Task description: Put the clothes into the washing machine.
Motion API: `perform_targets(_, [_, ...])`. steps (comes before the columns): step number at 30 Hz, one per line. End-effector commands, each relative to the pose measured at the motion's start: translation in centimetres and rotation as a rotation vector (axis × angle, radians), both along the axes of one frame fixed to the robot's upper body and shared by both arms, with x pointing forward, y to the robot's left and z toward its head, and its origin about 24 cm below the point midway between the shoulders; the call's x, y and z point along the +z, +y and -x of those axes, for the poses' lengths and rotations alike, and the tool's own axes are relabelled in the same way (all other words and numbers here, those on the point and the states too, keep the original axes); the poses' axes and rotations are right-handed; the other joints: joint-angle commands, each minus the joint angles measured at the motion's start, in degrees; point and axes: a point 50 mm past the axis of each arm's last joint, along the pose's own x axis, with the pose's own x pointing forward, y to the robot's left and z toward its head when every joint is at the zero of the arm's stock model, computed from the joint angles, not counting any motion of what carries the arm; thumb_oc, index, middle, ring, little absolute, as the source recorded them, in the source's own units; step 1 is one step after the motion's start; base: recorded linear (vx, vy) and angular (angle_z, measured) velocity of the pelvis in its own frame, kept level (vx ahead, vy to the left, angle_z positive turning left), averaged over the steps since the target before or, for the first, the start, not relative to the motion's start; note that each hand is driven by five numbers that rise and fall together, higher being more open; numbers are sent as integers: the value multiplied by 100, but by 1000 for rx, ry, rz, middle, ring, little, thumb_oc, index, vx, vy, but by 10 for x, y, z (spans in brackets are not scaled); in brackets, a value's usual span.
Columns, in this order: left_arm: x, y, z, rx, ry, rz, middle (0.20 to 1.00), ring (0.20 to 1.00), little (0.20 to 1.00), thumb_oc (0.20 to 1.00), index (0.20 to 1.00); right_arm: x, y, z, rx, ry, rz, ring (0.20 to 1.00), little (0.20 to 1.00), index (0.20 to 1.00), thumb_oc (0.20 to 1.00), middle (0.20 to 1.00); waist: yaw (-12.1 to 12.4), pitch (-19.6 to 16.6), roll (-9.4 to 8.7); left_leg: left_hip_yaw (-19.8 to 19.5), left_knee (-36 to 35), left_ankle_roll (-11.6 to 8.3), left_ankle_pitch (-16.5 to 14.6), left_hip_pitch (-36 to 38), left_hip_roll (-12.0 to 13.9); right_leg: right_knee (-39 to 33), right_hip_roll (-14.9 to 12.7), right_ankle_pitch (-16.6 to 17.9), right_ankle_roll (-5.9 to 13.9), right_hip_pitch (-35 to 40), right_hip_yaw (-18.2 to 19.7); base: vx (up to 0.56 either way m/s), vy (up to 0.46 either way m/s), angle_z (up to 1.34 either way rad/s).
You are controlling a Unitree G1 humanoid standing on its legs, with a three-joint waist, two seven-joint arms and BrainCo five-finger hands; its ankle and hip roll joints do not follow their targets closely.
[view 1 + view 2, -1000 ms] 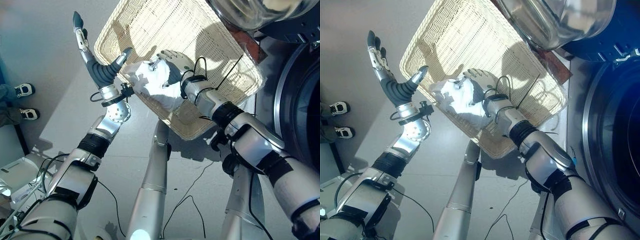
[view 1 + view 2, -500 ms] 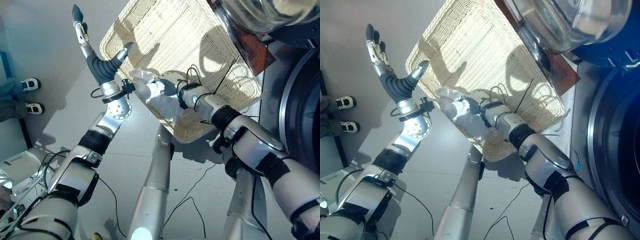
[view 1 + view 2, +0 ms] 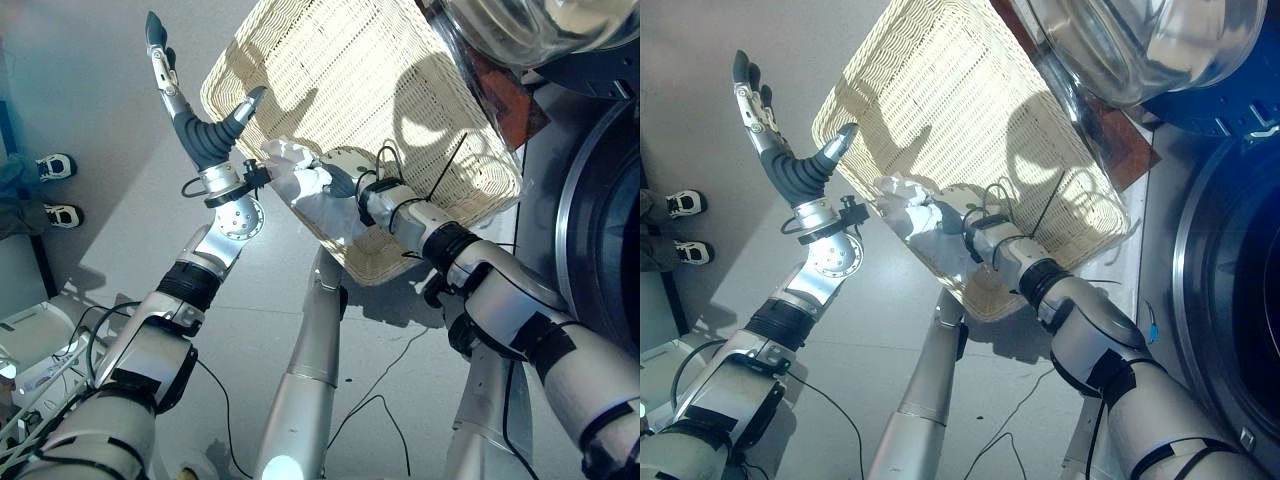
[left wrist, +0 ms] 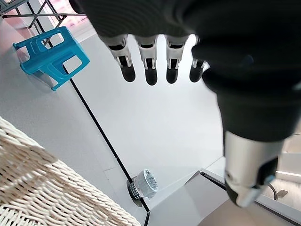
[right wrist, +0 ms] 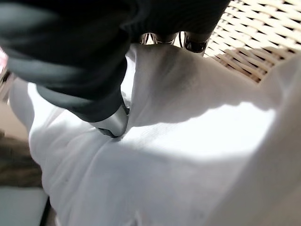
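A white cloth lies bunched on the near left rim of the wicker basket, partly draped over the edge. My right hand lies on it from the right. In the right wrist view its thumb and fingers dig into a fold of the white cloth and pinch it. Just outside the basket's left rim my left hand is raised with straight, spread fingers, holding nothing. The cloth sits between the two hands.
The washing machine's drum opening is at the right, with its glass door swung open above the basket's far corner. A person's shoes stand on the floor at the far left. A blue stool stands further off.
My right hand has gone from lying spread on top of the cloth to gripping into it near the basket rim. The left hand has hardly moved. The camera shifted slightly.
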Motion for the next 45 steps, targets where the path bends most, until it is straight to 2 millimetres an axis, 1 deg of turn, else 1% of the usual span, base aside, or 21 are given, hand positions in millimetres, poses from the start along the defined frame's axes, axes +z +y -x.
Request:
perform_targets(1, [29, 0, 6, -18, -116, 11, 1000, 1000, 1000, 1000, 1000, 4, 32, 12, 117, 136, -298, 200, 200, 200, 200, 200, 36, 359, -7, 560, 560, 867, -360, -117, -684, -1870, 200, 1885, 645, 185, 93, 0, 0, 0])
perform_targets(2, [28, 1, 6, -18, -113, 11, 1000, 1000, 1000, 1000, 1000, 3, 31, 12, 120, 178, -349, 200, 200, 200, 200, 200, 34, 359, -7, 564, 561, 865, -360, -114, -680, -1867, 200, 1882, 641, 185, 99, -3, 44, 0])
perform_targets(6, [28, 10, 4, -13, -86, 27, 1000, 1000, 1000, 1000, 1000, -13, 23, 11, 228, 692, -877, 200, 200, 200, 200, 200, -49, 359, 1, 649, 556, 833, -360, -46, -605, -1864, 213, 1853, 603, 208, 141, -4, 65, 0])
perform_targets(11, [26, 20, 0, 11, -62, 24, 1000, 1000, 1000, 1000, 1000, -15, 16, 17, 426, 920, -1146, 200, 200, 200, 200, 200, -163, 359, -90, 718, 571, 805, -360, -5, -529, -1889, 229, 1863, 609, 244, 172, 3, 18, -1])
perform_targets(12, [20, 22, -1, 19, -42, 21, 1000, 1000, 1000, 1000, 1000, -18, 14, 20, 479, 982, -1206, 200, 200, 200, 200, 200, -204, 359, -114, 732, 595, 789, -487, 144, -506, -1819, 244, 1736, 660, 353, 262, 23, 10, -6])
perform_targets(14, [20, 25, 0, 42, -50, 20, 1000, 1000, 1000, 1000, 1000, -13, 9, 24, 582, 1032, -1269, 200, 200, 200, 200, 200, -280, 359, -190, 766, 583, 797, -367, 3, -477, -1885, 247, 1867, 620, 240, 206, -5, 14, -10])
perform_targets(15, [12, 26, 0, 56, -32, 19, 1000, 1000, 1000, 1000, 1000, -15, 6, 30, 646, 1077, -1326, 200, 200, 200, 200, 200, -339, 359, -240, 800, 604, 775, -521, 174, -454, -1824, 286, 1721, 677, 363, 315, -43, 27, -14])
perform_targets(16, [15, 27, 1, 65, -48, 23, 1000, 1000, 1000, 1000, 1000, -7, 6, 32, 710, 1090, -1336, 200, 200, 200, 200, 200, -381, 359, -263, 819, 565, 785, -361, 1, -447, -1917, 283, 1886, 617, 221, 231, 21, -11, -11])
perform_targets(17, [9, 26, 1, 66, -31, 23, 1000, 1000, 1000, 1000, 1000, -13, 5, 33, 710, 1108, -1348, 200, 200, 200, 200, 200, -393, 359, -268, 825, 591, 769, -521, 176, -439, -1841, 300, 1731, 677, 350, 332, -50, 37, -11])
perform_targets(18, [11, 27, 2, 78, -45, 23, 1000, 1000, 1000, 1000, 1000, -6, 4, 37, 775, 1119, -1352, 200, 200, 200, 200, 200, -442, 359, -288, 863, 550, 786, -367, 18, -423, -1929, 296, 1892, 618, 217, 260, 12, 1, -6])
perform_targets(19, [7, 26, 1, 82, -31, 24, 1000, 1000, 1000, 1000, 1000, -8, 4, 39, 802, 1145, -1366, 200, 200, 200, 200, 200, -476, 359, -300, 868, 563, 768, -482, 139, -416, -1888, 318, 1779, 663, 307, 346, -26, 20, -8])
perform_targets(25, [1, 25, -1, 107, -12, 29, 1000, 1000, 1000, 1000, 1000, -5, 0, 50, 965, 1227, -1371, 200, 200, 200, 200, 200, -630, 359, -336, 986, 549, 766, -501, 177, -381, -1933, 345, 1775, 659, 320, 412, -9, 6, -11])
perform_targets(30, [-3, 28, -4, 165, 27, -29, 1000, 1000, 1000, 1000, 1000, -2, -15, 54, 1078, 1213, -1407, 200, 200, 200, 200, 200, -743, 359, -367, 1062, 555, 755, -571, 306, -361, -1948, 365, 1737, 690, 421, 476, -4, -2, -1])
perform_targets(33, [1, 32, -8, 217, 49, -77, 1000, 1000, 1000, 1000, 1000, 9, -28, 55, 1160, 1159, -1409, 200, 200, 200, 200, 200, -825, 359, -378, 1120, 539, 772, -426, 163, -351, -2043, 362, 1918, 638, 296, 428, -44, 4, -5])
perform_targets(35, [1, 35, -11, 249, 79, -108, 1000, 1000, 1000, 1000, 1000, 13, -36, 56, 1190, 1124, -1419, 200, 200, 200, 200, 200, -895, 359, -400, 1165, 566, 767, -445, 181, -337, -2052, 378, 1933, 642, 303, 458, -23, 3, -1])
perform_targets(37, [-4, 38, -13, 264, 114, -122, 1000, 1000, 1000, 1000, 1000, 11, -44, 56, 1198, 1108, -1449, 200, 200, 200, 200, 200, -942, 359, -414, 1180, 608, 741, -612, 363, -324, -1991, 409, 1788, 704, 446, 558, -10, -1, -2])
perform_targets(38, [-1, 42, -14, 288, 117, -127, 1000, 1000, 1000, 1000, 1000, 16, -53, 56, 1217, 1072, -1453, 200, 200, 200, 200, 200, -1016, 359, -438, 1249, 589, 754, -474, 210, -303, -2081, 408, 1952, 650, 312, 508, -34, 0, -5])
perform_targets(40, [-7, 45, -16, 307, 151, -135, 1000, 1000, 1000, 1000, 1000, 10, -64, 56, 1224, 1050, -1502, 200, 200, 200, 200, 200, -1089, 359, -466, 1275, 635, 719, -647, 387, -283, -2035, 448, 1808, 708, 449, 615, -4, -10, -7])
perform_targets(42, [-3, 49, -16, 319, 147, -130, 1000, 1000, 1000, 1000, 1000, 16, -77, 56, 1261, 1011, -1533, 200, 200, 200, 200, 200, -1156, 359, -486, 1331, 602, 734, -486, 213, -263, -2125, 456, 1985, 643, 292, 573, -47, 16, -11])
perform_targets(44, [-5, 52, -16, 330, 151, -132, 1000, 1000, 1000, 1000, 1000, 15, -87, 56, 1287, 991, -1560, 200, 200, 200, 200, 200, -1199, 359, -495, 1361, 605, 734, -493, 219, -250, -2131, 474, 1993, 641, 283, 602, -31, 9, -10])
perform_targets(45, [-7, 55, -17, 338, 156, -126, 1000, 1000, 1000, 1000, 1000, 12, -103, 56, 1318, 956, -1601, 200, 200, 200, 200, 200, -1261, 359, -500, 1399, 603, 731, -502, 227, -239, -2151, 490, 1994, 639, 283, 633, -20, 0, -5])
